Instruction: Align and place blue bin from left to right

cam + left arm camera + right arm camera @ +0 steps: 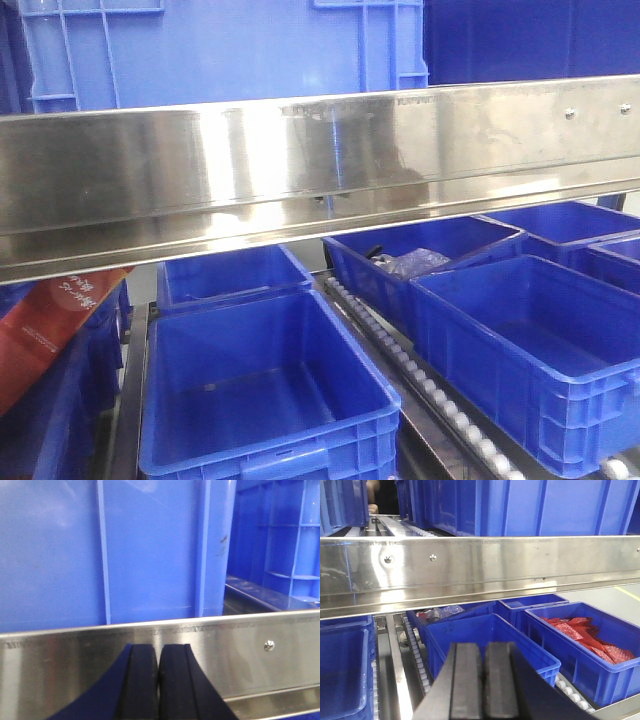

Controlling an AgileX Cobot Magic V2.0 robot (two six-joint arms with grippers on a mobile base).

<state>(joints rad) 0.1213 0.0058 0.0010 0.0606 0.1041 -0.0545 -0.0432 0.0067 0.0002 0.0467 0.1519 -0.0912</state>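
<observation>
Here, from the front, a steel rail [320, 170] runs across the whole view. Above it stands a pale blue bin [225, 45] on the upper shelf, with a darker one [530, 40] to its right. Below the rail, an empty bin [265, 400] sits nearest on the left, another [235, 280] just behind it. A roller track [420, 385] runs between these and the right-hand row, where a big bin [530, 350] stands in front and one holding dark bagged stuff [415, 262] sits behind. A red pack [55, 325] pokes in at the left edge. Neither tool shows here.

From the left wrist, the left tool [159, 685] has its black fingers [142, 685] pressed together, nothing between them, right at the steel rail [225, 650]. The bin wall [100, 550] fills the view just beyond the rail.

From the right wrist, the right tool [482, 680] is likewise pressed together and empty, low before the rail [480, 562]. Under it sits an empty bin [490, 640]; to its right a bin of red packets [585, 635]. Bins [520, 505] line the shelf above.
</observation>
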